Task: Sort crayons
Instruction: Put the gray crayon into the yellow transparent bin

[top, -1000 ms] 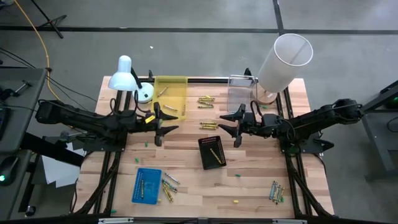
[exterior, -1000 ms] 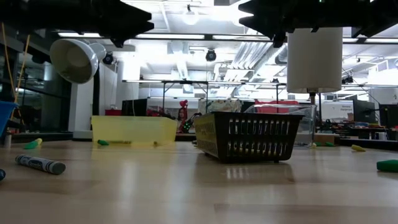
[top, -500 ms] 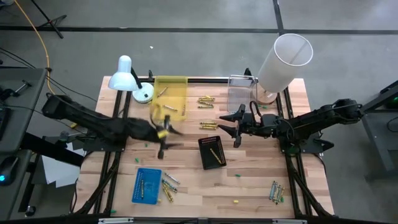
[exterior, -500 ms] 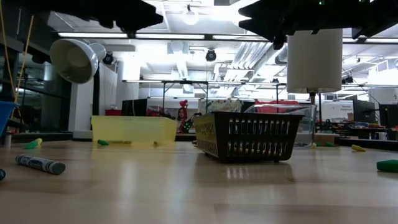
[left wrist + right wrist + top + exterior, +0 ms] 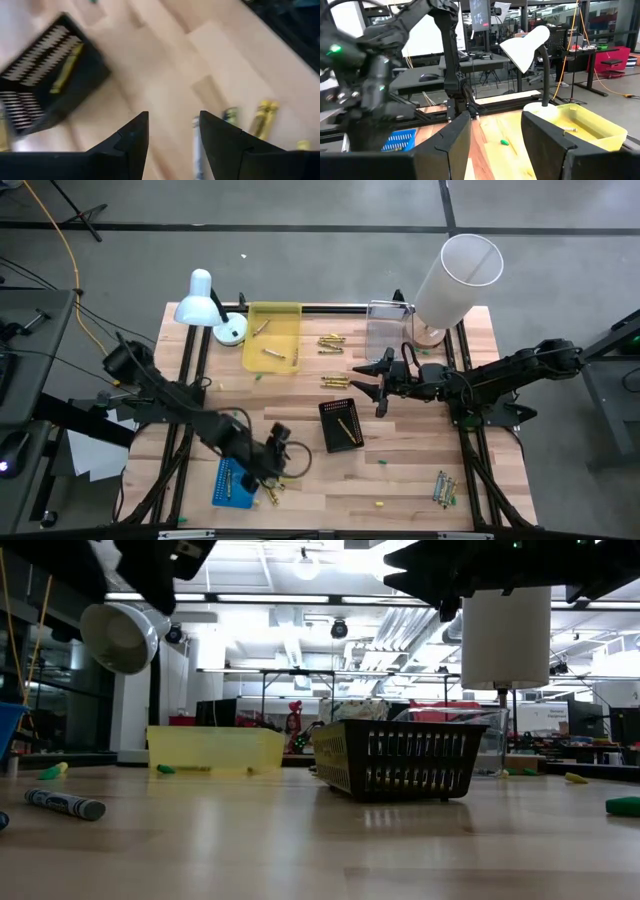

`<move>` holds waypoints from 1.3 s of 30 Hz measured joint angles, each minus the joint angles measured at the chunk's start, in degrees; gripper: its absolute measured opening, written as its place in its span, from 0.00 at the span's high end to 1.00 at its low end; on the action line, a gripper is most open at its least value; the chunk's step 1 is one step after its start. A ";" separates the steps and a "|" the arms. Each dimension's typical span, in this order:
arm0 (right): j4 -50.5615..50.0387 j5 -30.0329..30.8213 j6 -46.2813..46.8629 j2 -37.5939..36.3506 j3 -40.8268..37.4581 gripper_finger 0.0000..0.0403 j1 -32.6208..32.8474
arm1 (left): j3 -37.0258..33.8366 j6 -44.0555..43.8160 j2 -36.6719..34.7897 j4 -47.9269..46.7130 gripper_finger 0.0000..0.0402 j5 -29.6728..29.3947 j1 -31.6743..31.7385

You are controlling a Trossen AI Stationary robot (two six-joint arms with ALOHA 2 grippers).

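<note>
Two arms are in play, but only your left one has moved in the last second. It was parked up by the yellow tray (image 5: 273, 337), beside the desk lamp (image 5: 199, 298); it has since swung down across the table, and the left gripper (image 5: 277, 458) now hangs just beside the blue tray (image 5: 230, 479), over the loose crayons (image 5: 271, 479) lying at that tray's edge. Its jaws stand part open with nothing between them; in the left wrist view you look past the empty fingers (image 5: 131, 142) at yellow and greyish sticks on the wood, with the black basket (image 5: 47, 80) farther off.

That reads as the start of a pick: judging by the pose, your next move is to come down on one stick from that bunch and close.

Moving right, the black basket (image 5: 341, 423) sits mid-table with one yellow crayon inside. More crayons lie between the yellow tray and the clear tray (image 5: 388, 327), and another cluster sits near the table's front right corner (image 5: 443, 488), so most of the sorting looks undone.

Your right gripper (image 5: 381, 379) has not shifted: it waits above the basket's far side, jaws part open and empty.
</note>
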 joint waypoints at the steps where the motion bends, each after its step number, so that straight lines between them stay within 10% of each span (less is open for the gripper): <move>1: 0.02 0.00 0.26 0.00 0.00 0.58 0.00 | 0.95 -1.45 1.33 -0.61 0.60 0.98 -0.18; 9: 0.00 -0.02 1.32 0.02 0.00 0.58 0.00 | 4.37 -13.08 10.07 -5.88 0.60 8.49 1.32; 39: -0.39 -0.02 1.29 0.02 0.00 0.58 0.00 | 3.89 -13.69 17.88 -9.57 0.61 9.63 4.27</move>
